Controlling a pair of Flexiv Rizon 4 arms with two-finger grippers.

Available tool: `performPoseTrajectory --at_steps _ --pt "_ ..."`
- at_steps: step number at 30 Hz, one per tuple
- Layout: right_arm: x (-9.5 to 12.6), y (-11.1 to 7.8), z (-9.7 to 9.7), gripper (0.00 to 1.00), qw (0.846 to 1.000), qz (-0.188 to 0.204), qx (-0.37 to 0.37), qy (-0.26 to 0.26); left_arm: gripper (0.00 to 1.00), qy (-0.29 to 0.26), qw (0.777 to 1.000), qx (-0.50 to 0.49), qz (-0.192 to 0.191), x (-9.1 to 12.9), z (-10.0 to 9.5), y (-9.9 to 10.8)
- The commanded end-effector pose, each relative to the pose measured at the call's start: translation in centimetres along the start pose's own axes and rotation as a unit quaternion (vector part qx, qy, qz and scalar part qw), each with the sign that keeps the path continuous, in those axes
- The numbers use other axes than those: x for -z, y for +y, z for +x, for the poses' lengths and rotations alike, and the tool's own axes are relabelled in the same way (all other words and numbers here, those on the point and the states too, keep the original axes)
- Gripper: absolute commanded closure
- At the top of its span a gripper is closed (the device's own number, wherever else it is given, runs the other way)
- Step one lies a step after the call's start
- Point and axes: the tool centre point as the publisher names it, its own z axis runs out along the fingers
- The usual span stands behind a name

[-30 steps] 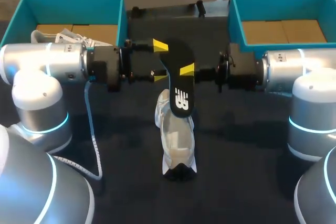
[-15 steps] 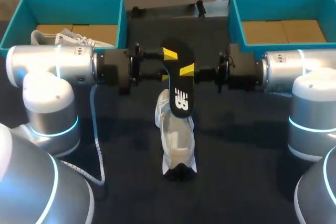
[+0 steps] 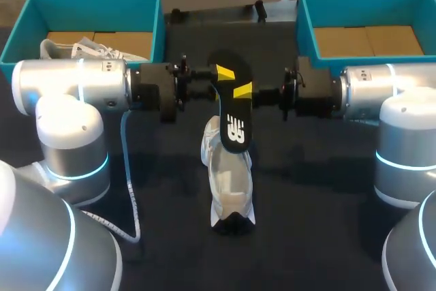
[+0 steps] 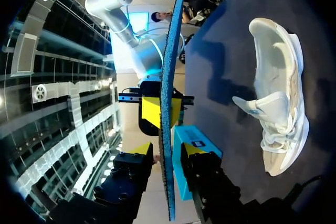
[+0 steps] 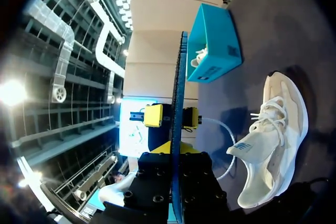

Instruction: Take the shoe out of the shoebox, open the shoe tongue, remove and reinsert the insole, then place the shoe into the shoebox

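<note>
- Insole [image 3: 231,110] was held up in the air, above the worktop [image 3: 320,189], roughly midway btwn the two arms.
- Right claw [image 3: 242,90] was clamped on the insole's edge from the right side.
- Left claw [image 4: 167,149] had fingers apart, straddling the insole. No contact that I could make out, so I logged it as not gripping.
- Shoe [image 3: 228,182] lay loose on the worktop below the insole, neither claw on it.
- Left shoebox [image 3: 27,18] held a second shoe [image 3: 88,49]. Right shoebox [image 3: 303,18] showed only its cardboard floor.
- Risk 1 (my read, not observed): the handover could fail. If the right claw let go before the left one closed, the insole would prob. drop onto the shoe or the worktop.
- Risk 2: the insole is thin and likely flexy. With a grip at one edge only, it could swing or bend, and a closing claw could catch it off-centre.
- Risk 3: reinsertion. Nothing pinned the shoe, so pushing the insole in could shove or tip it.
- Head view gave the layout: both arms, both boxes, and the insole's broad black face.
- Head view hid one left fingertip behind the insole, so claw spacing was unreadable there.
- Wrist views showed the insole edge-on as a thin blue line, running btwn each claw's own fingers. They also showed the opposite claw's yellow tips and the shoe's open mouth.
</note>
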Motion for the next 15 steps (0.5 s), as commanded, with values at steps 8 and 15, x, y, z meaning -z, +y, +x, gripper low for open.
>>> performPoseTrajectory --at_steps 8,15 --pt "-0.18 -0.06 0.01 1.0 1.0 -0.001 0.0 -0.001 0.72 0.003 1.0 0.001 -0.001 -0.59 0.15 -0.04" --pt "-0.18 -0.06 0.01 1.0 1.0 -0.001 0.0 -0.001 0.82 0.003 1.0 -0.001 -0.002 -0.65 0.14 -0.05"
